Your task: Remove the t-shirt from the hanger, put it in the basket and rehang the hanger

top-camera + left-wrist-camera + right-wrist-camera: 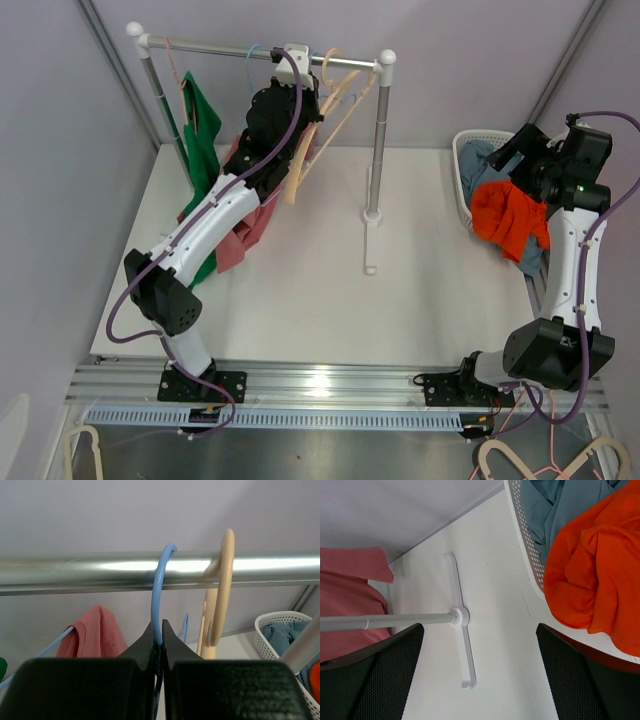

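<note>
White tabletop [420, 310] carries a garment rack whose steel rail [75, 572] runs across the far side. The pink t-shirt [245, 235] hangs from that rail, left of centre. It is draped on a blue hanger [159, 590] and partly hidden behind the left arm in the overhead view. A green garment [203, 140] hangs just beside it, toward the rack's left post. At the tabletop's right edge a white basket [462, 185] holds a grey-blue garment and an orange garment [510, 220] that spills over its rim. A bare beige hanger [225, 590] hooks over the rail near the blue one.

The left fingers [142, 647] are pressed together on the blue hanger's hook just under the rail. The right fingers [380, 680] stand wide apart with nothing between them, above the tabletop beside the basket.

The shirt looks light, soft and limp. It should sag and stretch rather than resist, and its neck opening may catch on the hanger's shoulders. The hanger is thin and stiff and can swing on its hook. The best hold, I judge, is a pinch of cloth at a shoulder or the lower hem, drawn sideways off one hanger end while the hook is held steady.
</note>
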{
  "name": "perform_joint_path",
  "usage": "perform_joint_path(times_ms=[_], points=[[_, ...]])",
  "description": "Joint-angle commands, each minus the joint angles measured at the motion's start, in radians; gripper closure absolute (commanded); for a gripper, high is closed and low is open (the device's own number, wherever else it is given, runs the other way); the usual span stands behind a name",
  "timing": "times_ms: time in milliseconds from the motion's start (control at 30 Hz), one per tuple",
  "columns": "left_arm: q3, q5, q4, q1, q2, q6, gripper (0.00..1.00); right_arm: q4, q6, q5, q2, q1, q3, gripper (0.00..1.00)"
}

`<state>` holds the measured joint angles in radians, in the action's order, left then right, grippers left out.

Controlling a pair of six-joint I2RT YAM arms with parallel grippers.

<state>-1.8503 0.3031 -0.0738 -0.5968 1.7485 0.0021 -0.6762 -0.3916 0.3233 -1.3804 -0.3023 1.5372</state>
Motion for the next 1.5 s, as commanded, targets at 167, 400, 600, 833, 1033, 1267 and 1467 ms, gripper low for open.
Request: perform_joint_path(times_ms=[167, 400, 600, 833, 1033, 1267, 1467], points=[[-0.064, -0.018, 0.026, -0.061, 0.015, -0.028, 0.99, 0.014, 0.013, 0.019, 0.035, -0.003, 0.009, 0.00], [-0.197, -0.012, 0.057, -0.126, 0.074, -0.016, 0.99, 0.012, 0.013, 0.028, 0.035, -0.009, 0.009, 0.00], [-0.283, -0.027, 0.146, -0.144, 0.115, -0.027, 0.57, 0.007, 0.013, 0.028, 0.037, -0.009, 0.011, 0.01], [-0.365, 0.016, 0.212, -0.136, 0.097, 0.030, 0.35, 0.015, 0.010, 0.045, 0.046, -0.011, 0.001, 0.00], [-0.362, 0.042, 0.278, -0.135, 0.034, 0.045, 0.33, 0.012, 0.002, 0.042, 0.049, -0.009, 0.000, 0.00], [-0.117, -0.013, 0.321, -0.032, -0.208, -0.066, 0.24, -0.002, 0.008, 0.043, 0.053, -0.009, -0.003, 0.01], [-0.110, 0.027, 0.439, 0.133, -0.264, -0.040, 0.07, 0.006, -0.001, 0.053, 0.063, 0.002, -0.012, 0.01]])
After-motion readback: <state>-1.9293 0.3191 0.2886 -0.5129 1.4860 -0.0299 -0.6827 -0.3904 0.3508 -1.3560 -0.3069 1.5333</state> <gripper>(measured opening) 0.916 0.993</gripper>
